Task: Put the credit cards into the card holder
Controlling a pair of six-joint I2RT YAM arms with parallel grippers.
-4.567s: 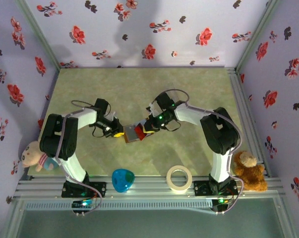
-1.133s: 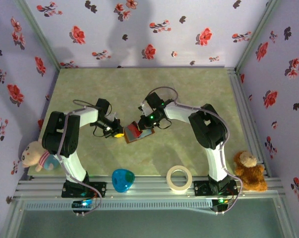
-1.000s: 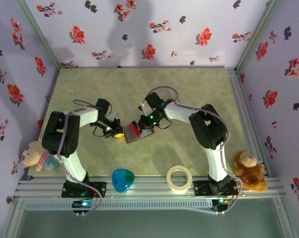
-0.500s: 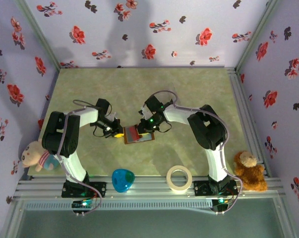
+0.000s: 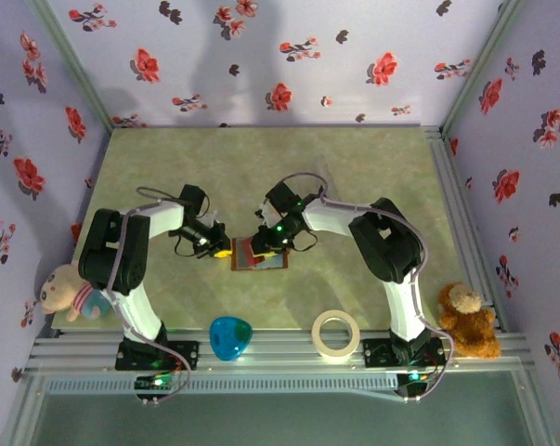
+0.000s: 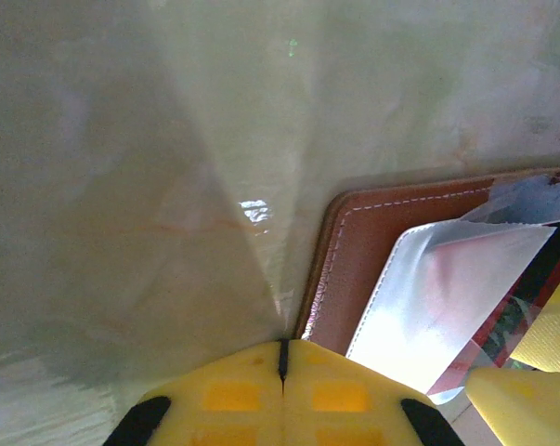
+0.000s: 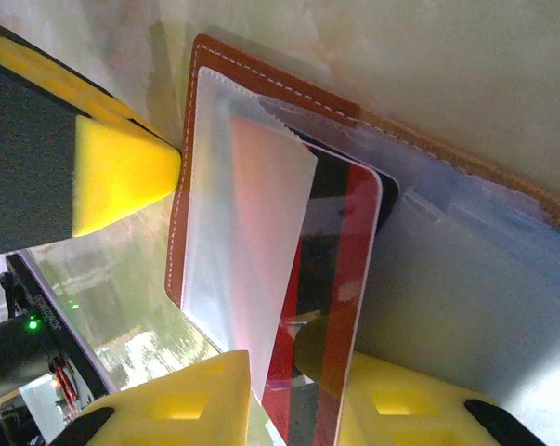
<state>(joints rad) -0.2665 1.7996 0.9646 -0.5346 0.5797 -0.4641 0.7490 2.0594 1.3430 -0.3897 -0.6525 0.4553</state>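
Note:
The brown card holder point(image 5: 262, 261) lies open on the table between both arms. Its stitched leather edge point(image 6: 354, 251) and clear inner pockets point(image 7: 247, 232) show in the wrist views. My right gripper point(image 5: 269, 243) is partly open around a red credit card point(image 7: 352, 251) with a dark band, whose far end sits inside a clear pocket. The card lies between the yellow fingers point(image 7: 182, 404). My left gripper point(image 6: 282, 358) is shut, its yellow tip point(image 7: 122, 172) against the holder's left edge. Whether it pinches the leather, I cannot tell. Other cards are out of view.
A blue heart-shaped object point(image 5: 231, 336) and a tape roll point(image 5: 336, 334) sit near the front rail. A brown teddy point(image 5: 465, 321) is at the right base, a pale plush point(image 5: 61, 293) at the left. Floral walls enclose the table.
My right gripper has moved left and down with the red card, pushing it further into the holder. The holder now lies flatter. The left arm has stayed put.

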